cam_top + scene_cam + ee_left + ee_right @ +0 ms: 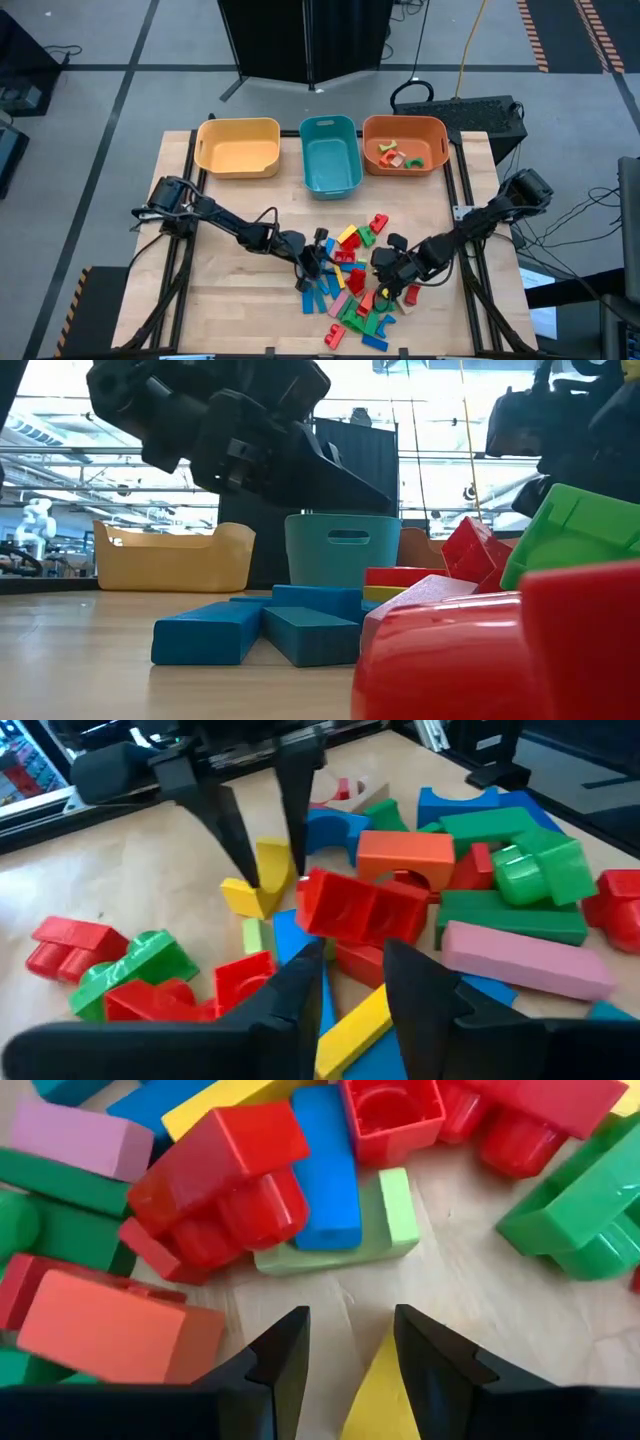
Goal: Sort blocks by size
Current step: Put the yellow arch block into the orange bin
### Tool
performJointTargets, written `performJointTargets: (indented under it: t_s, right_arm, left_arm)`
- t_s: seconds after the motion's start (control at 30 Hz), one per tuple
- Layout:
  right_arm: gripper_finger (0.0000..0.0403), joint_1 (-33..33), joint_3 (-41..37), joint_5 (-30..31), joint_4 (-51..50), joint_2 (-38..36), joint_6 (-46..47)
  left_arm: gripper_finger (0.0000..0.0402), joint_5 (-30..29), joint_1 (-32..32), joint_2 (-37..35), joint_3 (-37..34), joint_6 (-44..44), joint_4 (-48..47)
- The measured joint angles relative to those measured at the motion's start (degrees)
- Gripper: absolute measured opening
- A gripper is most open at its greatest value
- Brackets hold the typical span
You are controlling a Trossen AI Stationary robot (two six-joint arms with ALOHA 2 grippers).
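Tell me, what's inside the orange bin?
A few small blocks lie in the orange bin: green, orange, yellowish and pink pieces. The rest of its floor looks bare. The near wall may hide a sliver.

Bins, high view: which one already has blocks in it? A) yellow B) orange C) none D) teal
B: the orange bin at the far right of the row holds a few small blocks, while the yellow bin and the teal bin show only bare floors.
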Motion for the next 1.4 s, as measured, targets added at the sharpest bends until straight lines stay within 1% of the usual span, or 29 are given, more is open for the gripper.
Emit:
performJointTargets:
  t_s: [0.13, 0.2, 0.3, 0.4, 0.53, 0.67, 0.9, 1.03, 1.13, 1.2, 1.3, 1.4]
  right_arm:
    - [0.0137, 0.6, 0.0, 3.5, -0.9, 0.0, 2.9]
    - [0.0137, 1.0, 0.0, 4.3, -1.6, -0.2, 5.1]
    - [0.0137, 2.1, 0.0, 4.4, -3.1, -0.3, 8.9]
    - [0.0137, 3.7, 0.1, 4.8, -6.6, -0.5, 13.6]
    - [0.0137, 6.2, 1.7, 5.0, -15.7, -0.5, 19.8]
    - [0.0137, 8.4, 5.4, 6.3, -25.2, -0.2, 24.1]
    - [0.0137, 11.3, 11.4, 6.7, -36.0, -0.3, 31.3]
    - [0.0137, 13.4, 11.9, 3.6, -37.2, -0.3, 38.0]
    - [0.0138, 14.6, 10.7, 0.2, -37.8, -0.3, 42.7]
    - [0.0143, 14.9, 9.9, -1.0, -39.5, -0.3, 45.8]
    - [0.0165, 14.9, 8.8, -2.8, -41.0, -0.3, 49.1]
    - [0.0205, 14.9, 8.7, -3.6, -39.5, -0.3, 50.3]
  left_arm:
    - [0.0153, -4.0, -1.1, 0.0, 0.0, 0.0, 0.1]
    - [0.0177, -5.2, -1.4, 0.0, 0.0, -0.3, 0.1]
    - [0.0205, -5.4, -1.7, 0.0, 0.0, -1.9, 0.1]
    - [0.0219, -5.4, -1.7, 0.0, 0.0, -2.7, 0.6]
    - [0.0222, -5.5, -1.7, 0.0, 0.0, -2.8, 2.3]
    - [0.0222, -7.9, -1.7, 0.0, 0.0, -2.8, 3.0]
    - [0.0222, -8.7, -1.7, 0.0, 0.0, -3.2, 3.1]
    - [0.0222, -8.7, -1.7, 0.0, 0.0, -3.2, 3.0]
    - [0.0222, -8.7, -1.7, 0.0, 0.0, -3.2, 3.0]
    - [0.0222, -8.7, -1.7, 0.0, 0.0, -3.2, 3.0]
    - [0.0222, -8.7, -1.7, 0.0, 0.0, -3.2, 3.0]
    - [0.0222, -8.7, -1.7, 0.0, 0.0, -3.2, 2.9]
